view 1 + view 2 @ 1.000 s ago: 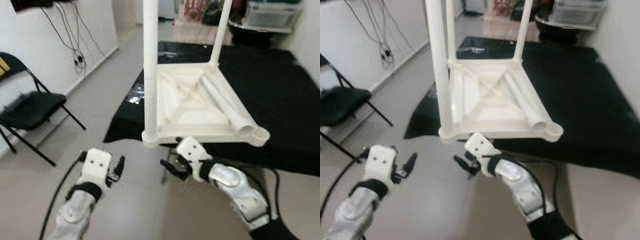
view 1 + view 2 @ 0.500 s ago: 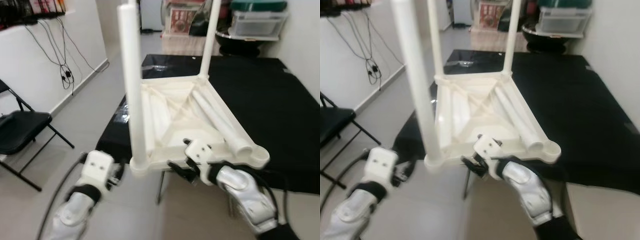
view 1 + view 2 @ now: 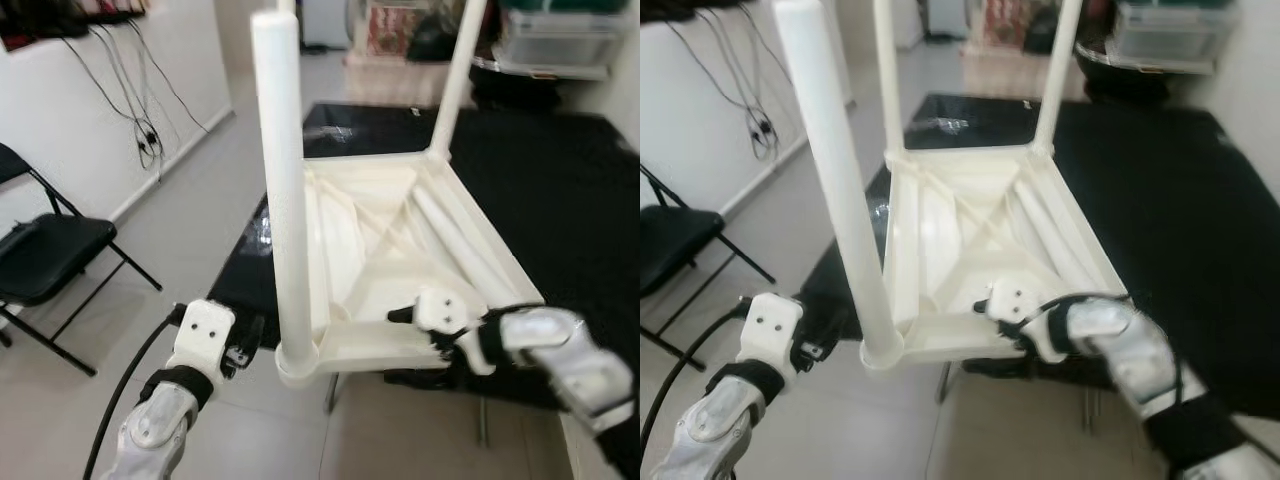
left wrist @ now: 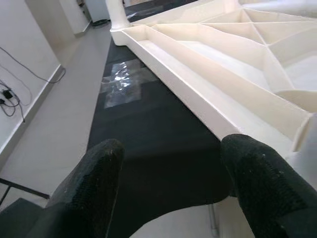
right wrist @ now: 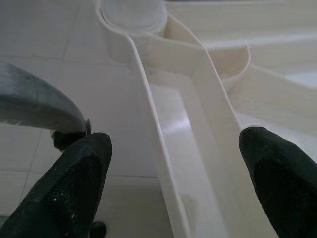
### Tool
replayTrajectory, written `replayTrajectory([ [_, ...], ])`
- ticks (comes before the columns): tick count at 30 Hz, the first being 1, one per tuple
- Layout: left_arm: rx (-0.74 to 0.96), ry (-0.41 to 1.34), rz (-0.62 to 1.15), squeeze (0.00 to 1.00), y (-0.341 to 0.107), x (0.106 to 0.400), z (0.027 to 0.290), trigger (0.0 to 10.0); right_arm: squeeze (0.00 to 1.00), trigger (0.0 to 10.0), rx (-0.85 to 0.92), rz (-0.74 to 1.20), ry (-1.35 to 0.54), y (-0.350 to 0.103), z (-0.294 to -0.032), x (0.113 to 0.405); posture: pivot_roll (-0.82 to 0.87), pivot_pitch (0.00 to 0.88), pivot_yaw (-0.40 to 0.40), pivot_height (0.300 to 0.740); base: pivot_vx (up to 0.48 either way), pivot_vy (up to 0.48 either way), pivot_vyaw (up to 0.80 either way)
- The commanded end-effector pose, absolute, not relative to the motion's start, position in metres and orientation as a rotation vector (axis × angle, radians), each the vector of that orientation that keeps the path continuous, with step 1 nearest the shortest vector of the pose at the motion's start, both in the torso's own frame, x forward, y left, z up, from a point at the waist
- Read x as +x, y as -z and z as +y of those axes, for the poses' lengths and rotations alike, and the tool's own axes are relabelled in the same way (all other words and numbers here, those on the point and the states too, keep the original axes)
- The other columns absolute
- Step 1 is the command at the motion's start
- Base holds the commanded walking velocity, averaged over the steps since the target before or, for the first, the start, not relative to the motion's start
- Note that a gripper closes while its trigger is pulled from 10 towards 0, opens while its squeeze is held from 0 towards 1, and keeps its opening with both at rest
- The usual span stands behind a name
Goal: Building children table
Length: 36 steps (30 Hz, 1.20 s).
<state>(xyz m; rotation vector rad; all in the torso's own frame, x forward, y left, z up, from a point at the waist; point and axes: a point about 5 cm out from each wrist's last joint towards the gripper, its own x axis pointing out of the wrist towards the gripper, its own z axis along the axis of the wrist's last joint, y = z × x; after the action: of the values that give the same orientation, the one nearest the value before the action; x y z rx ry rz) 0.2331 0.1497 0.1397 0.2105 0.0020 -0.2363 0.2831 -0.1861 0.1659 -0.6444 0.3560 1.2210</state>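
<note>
Covering the low platform is a black cloth (image 3: pixel 560 190), and on its near left edge the white children's table (image 3: pixel 400 240) lies upside down, three legs pointing up and a loose leg (image 3: pixel 465 255) resting inside its ribbed underside. A black folding chair (image 3: pixel 45 255) stands far left. The right gripper (image 5: pixel 173 163), fingers spread, straddles the table's near rim. The left gripper (image 4: pixel 168 173), also spread, hovers beside the near-left corner leg (image 3: pixel 285 190).

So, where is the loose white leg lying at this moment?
In the left eye view, the loose leg lies inside the upturned table top, along its right rim, on the black table. The right gripper is near its closer end.
</note>
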Motion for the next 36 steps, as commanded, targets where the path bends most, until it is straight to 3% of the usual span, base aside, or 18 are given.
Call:
replayTrajectory([
  [1, 0.213, 0.241, 0.014, 0.00, -0.139, 0.230, 0.151, 10.0, 0.00, 10.0, -0.617, 0.370, -1.291, -0.166, -0.179, 0.282, -0.01, 0.071, -0.040, 0.740, 0.000, 0.000, 0.00],
  [11, 0.214, 0.268, 0.034, 0.00, -0.136, 0.223, 0.150, 10.0, 0.00, 10.0, -0.714, 0.487, -1.439, -0.153, -0.164, 0.273, 0.00, 0.084, -0.042, 0.740, 0.000, 0.000, 0.00],
  [23, 0.210, 0.271, 0.042, 0.00, -0.135, 0.221, 0.149, 10.0, 0.00, 10.0, -0.694, 0.322, -1.198, -0.152, -0.122, 0.311, 0.01, 0.100, -0.052, 0.740, 0.000, 0.000, 0.00],
  [36, 0.201, 0.266, 0.039, 0.00, -0.137, 0.217, 0.146, 10.0, 0.00, 10.0, -0.679, 0.259, -1.078, -0.155, -0.079, 0.330, 0.02, 0.111, -0.073, 0.740, 0.000, 0.000, 0.00],
])
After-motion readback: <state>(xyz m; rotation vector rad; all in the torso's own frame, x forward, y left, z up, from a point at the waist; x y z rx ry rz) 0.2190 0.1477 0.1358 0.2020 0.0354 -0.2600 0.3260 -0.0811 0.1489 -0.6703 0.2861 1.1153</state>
